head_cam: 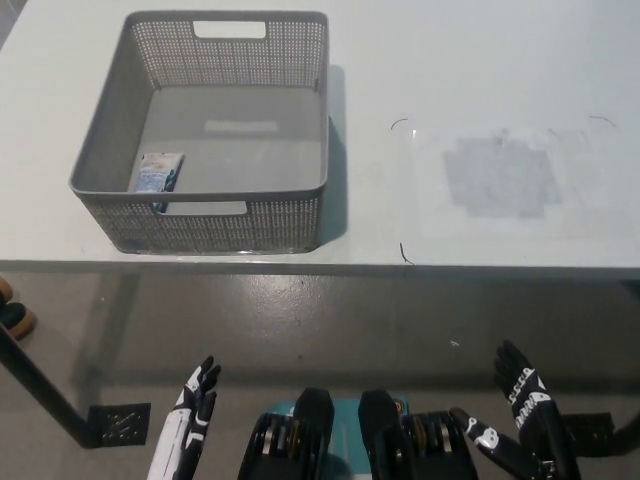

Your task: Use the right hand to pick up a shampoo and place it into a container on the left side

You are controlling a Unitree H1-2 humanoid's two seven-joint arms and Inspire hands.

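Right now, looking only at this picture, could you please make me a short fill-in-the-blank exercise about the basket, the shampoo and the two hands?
1. The shampoo sachet lies inside the grey ____.
2. The basket stands on the table's ____ side.
3. The black right hand hangs below the table edge and holds ____.
4. The left hand is ____ in colour.

Missing words: basket; left; nothing; white

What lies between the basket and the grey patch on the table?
Bare white table only, in the head view; nothing stands between the basket and the patch.
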